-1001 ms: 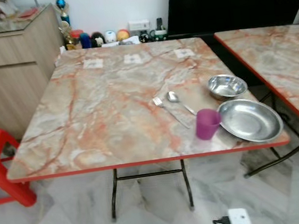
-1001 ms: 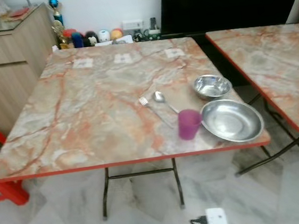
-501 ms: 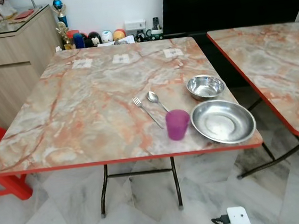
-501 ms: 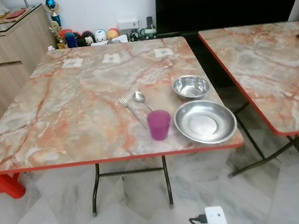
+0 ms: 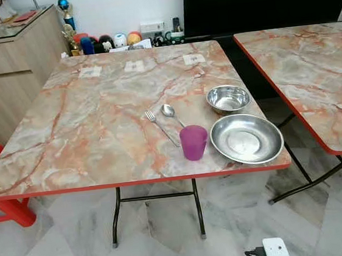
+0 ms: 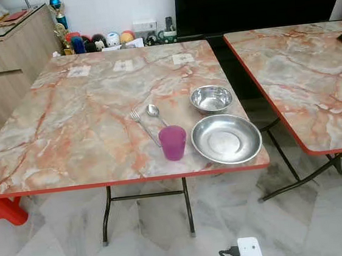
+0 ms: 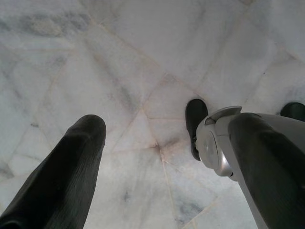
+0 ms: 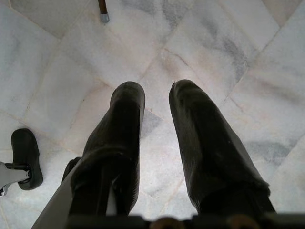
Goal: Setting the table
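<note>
Left end effector: two long matte-black fingers, rounded tips; silver domed shell at 3 o'clock. Right end effector: same black fingers, textured surface.

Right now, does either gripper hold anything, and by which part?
Nothing is held. The left gripper and the right gripper both hang over the white marble floor, fingers apart, with nothing between them.

Even, bright indoor light; head views sharp; soft glare on plate; wrist views slightly soft.
</note>
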`<state>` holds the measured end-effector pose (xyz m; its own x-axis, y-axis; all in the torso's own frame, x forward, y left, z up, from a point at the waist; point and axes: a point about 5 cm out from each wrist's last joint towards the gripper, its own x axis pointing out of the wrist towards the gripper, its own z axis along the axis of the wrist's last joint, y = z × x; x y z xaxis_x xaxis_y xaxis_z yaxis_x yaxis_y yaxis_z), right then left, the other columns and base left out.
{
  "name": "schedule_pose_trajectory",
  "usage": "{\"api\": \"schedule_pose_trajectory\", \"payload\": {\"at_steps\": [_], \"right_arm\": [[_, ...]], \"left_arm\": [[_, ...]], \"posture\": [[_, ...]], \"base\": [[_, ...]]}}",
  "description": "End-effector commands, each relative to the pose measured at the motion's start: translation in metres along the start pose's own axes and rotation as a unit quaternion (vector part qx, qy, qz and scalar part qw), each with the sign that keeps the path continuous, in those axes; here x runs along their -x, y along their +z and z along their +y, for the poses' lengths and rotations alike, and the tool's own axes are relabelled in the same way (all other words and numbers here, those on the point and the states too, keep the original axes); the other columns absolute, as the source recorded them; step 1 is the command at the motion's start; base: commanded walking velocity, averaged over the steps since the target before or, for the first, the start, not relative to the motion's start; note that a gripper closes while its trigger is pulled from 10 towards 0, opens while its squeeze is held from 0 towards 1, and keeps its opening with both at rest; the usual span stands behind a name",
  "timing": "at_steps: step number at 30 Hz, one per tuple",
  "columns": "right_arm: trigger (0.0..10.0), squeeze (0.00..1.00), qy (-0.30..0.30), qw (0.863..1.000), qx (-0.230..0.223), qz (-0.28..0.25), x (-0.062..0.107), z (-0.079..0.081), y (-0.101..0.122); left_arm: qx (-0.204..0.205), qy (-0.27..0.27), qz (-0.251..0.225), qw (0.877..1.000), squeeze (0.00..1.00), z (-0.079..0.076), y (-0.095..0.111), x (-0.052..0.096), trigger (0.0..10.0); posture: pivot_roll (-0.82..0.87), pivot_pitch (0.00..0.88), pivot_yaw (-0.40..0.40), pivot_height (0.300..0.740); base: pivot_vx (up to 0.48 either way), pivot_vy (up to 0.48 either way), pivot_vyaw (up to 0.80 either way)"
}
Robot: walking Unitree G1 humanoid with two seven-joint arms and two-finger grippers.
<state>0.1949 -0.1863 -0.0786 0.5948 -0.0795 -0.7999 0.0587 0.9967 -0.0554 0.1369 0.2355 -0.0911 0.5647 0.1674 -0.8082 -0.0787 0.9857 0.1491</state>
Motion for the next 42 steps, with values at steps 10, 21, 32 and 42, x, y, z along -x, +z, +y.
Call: {"api": "schedule_pose_trajectory", "payload": {"at_steps": [10, 21, 32, 42], "right_arm": [[10.0, 0.00, 0.029, 0.995, -0.092, -0.033, -0.004, 0.002, 0.029], [10.0, 0.00, 0.032, 0.994, -0.096, -0.032, -0.004, 0.002, 0.029], [10.0, 0.00, 0.022, 0.989, -0.104, -0.105, -0.002, 0.000, 0.040], [10.0, 0.00, 0.015, 0.981, -0.073, -0.177, 0.003, -0.003, 0.051]], "left_arm": [[0.071, -0.054, -0.024, 0.996, 0.00, -0.029, 0.047, -0.013, 10.0], [0.067, -0.060, -0.035, 0.995, 0.00, -0.028, 0.051, -0.013, 10.0], [0.063, -0.064, -0.039, 0.995, 0.00, -0.030, 0.051, -0.013, 10.0], [0.065, -0.062, -0.040, 0.995, 0.00, -0.029, 0.048, -0.012, 10.0]], "posture": [[0.04, 0.056, -0.018, 0.740], [0.04, 0.062, -0.020, 0.740], [0.04, 0.069, -0.020, 0.740], [0.02, 0.078, -0.028, 0.740]], "base": [[0.000, 0.000, 0.00], [0.000, 0.000, 0.00], [0.000, 0.000, 0.00], [0.000, 0.000, 0.00]]}}
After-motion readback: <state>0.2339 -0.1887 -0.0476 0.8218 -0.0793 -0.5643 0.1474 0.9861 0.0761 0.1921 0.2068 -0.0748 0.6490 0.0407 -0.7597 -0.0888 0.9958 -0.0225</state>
